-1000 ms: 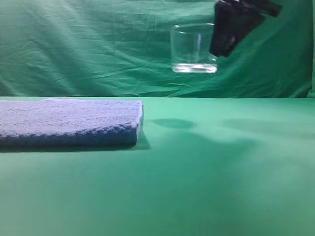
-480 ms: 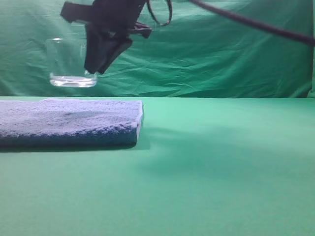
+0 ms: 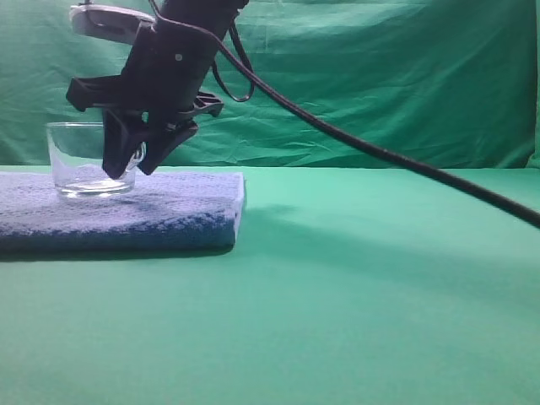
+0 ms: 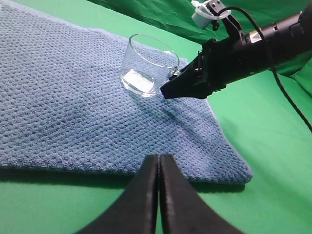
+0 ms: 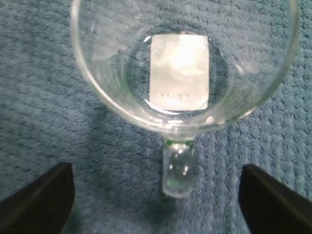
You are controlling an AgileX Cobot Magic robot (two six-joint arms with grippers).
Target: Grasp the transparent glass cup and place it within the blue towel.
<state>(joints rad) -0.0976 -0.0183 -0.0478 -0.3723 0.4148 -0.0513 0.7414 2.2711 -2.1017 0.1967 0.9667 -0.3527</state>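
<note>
A green cloth covers the desk (image 3: 380, 321) and hangs as a creased backdrop (image 3: 380, 84) behind it. The blue towel (image 3: 126, 211) lies folded flat on the left part of the desk, its nubby weave plain in the left wrist view. The right arm (image 3: 181, 51) reaches across from the right, trailing a black cable (image 3: 380, 156), and ends over the towel. The transparent glass cup (image 3: 84, 160) stands upright on the towel, near its far edge, with its loop handle (image 5: 178, 168) pointing at the right tool (image 5: 156, 195). That tool's two dark fingers (image 5: 36, 200) stand wide apart on either side of the handle, touching neither it nor the glass wall. The left tool (image 4: 158, 195) is held back from the towel, its fingers pressed together on nothing.
</note>
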